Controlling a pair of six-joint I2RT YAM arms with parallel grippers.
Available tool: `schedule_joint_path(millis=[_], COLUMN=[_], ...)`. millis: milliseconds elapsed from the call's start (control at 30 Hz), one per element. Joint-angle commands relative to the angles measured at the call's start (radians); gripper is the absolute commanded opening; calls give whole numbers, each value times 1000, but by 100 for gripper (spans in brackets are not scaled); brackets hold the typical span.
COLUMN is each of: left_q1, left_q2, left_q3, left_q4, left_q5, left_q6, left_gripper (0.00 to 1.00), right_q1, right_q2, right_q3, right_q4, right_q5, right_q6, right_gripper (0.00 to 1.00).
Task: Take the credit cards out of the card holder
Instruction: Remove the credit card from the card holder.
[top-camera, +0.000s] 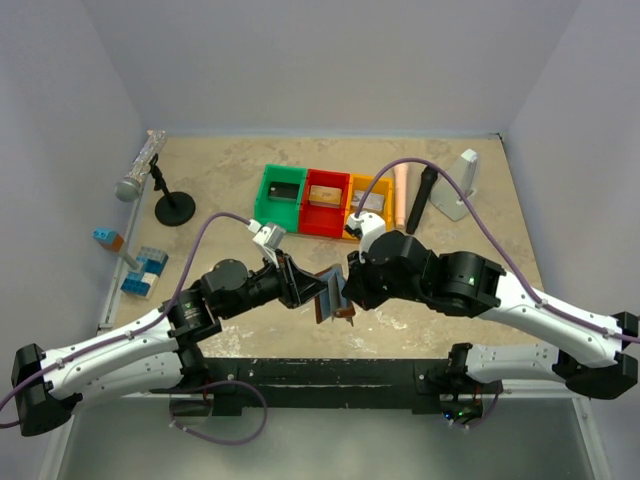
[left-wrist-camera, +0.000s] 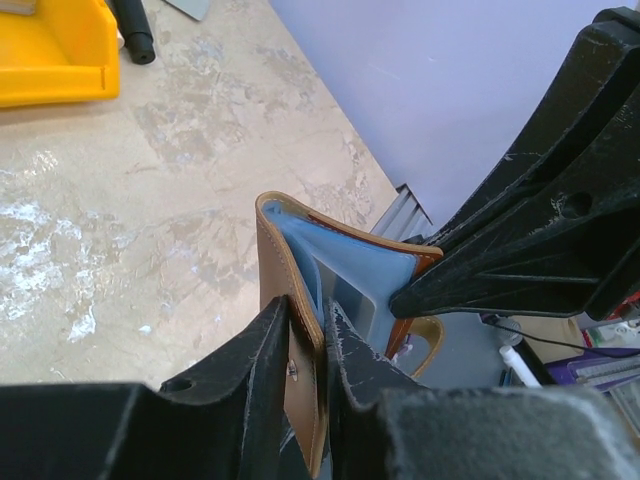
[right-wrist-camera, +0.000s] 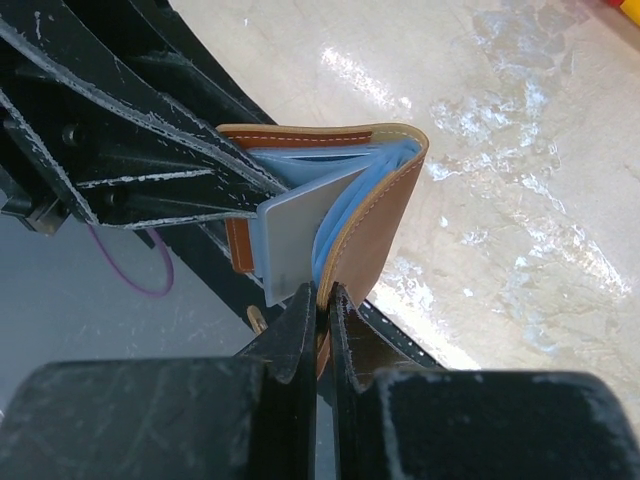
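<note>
Below centre in the top view, over the table (top-camera: 230, 180), the left hand (left-wrist-camera: 308, 345) and right hand (right-wrist-camera: 322, 300) are each clenching one flap of the card holder (right-wrist-camera: 372, 215), while a grey credit card (right-wrist-camera: 295, 240) is poking from its blue lining.

- Card holder (top-camera: 333, 296): in your top view it is mostly visible between the left gripper (top-camera: 308, 290) and right gripper (top-camera: 347, 290). Its contents are too small to tell.
- Grey card (right-wrist-camera: 295, 245): most of it shows, the rest is tucked in a pocket. You cannot count any others behind it.
- Yellow bin (left-wrist-camera: 60, 85): cut off by the picture's edge.
</note>
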Motion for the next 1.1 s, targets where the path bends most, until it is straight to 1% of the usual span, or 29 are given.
schedule_joint_path(millis=[0,67,133,200,333,400,633,700,767,833,967,1033,1067], left_q1=[-3,-3,-3,-3,-3,-3,-3,-3,-3,-3,-3,-3,-3], left_q2=[-13,-16,-24,-36,-63,-71,-80,-76,-71,-70,-74,-77,-80], left_q3=[5,5,8,4,-4,-4,-8,-7,-7,-7,-4,-7,-8], left_q4=[68,62,50,38,25,15,1,2,2,1,-34,-42,-79], left_q5=[15,12,4,-5,-7,-32,-42,-39,-36,-33,-40,-51,-54], left_q6=[-12,-15,-18,-17,-11,-9,-3,-1,2,9,31,37,39], left_gripper=[26,41,52,58,63,64,69,68,65,56,37,31,29], right_q1=[6,6,6,6,6,6,6,6,6,6,5,5,5], right_q2=[-16,-16,-16,-16,-9,1,20,22,21,14,-13,-29,-32], right_q3=[-5,-3,-3,-2,4,13,41,46,44,38,7,-14,-19], right_q4=[84,82,78,71,62,47,7,15,21,30,67,88,93], right_q5=[-34,-35,-26,-18,-9,3,35,34,31,20,3,-5,-6], right_q6=[6,7,7,6,10,15,19,16,18,16,10,10,10], right_gripper=[0,0,0,0,0,0,0,0,0,0,0,0,0])
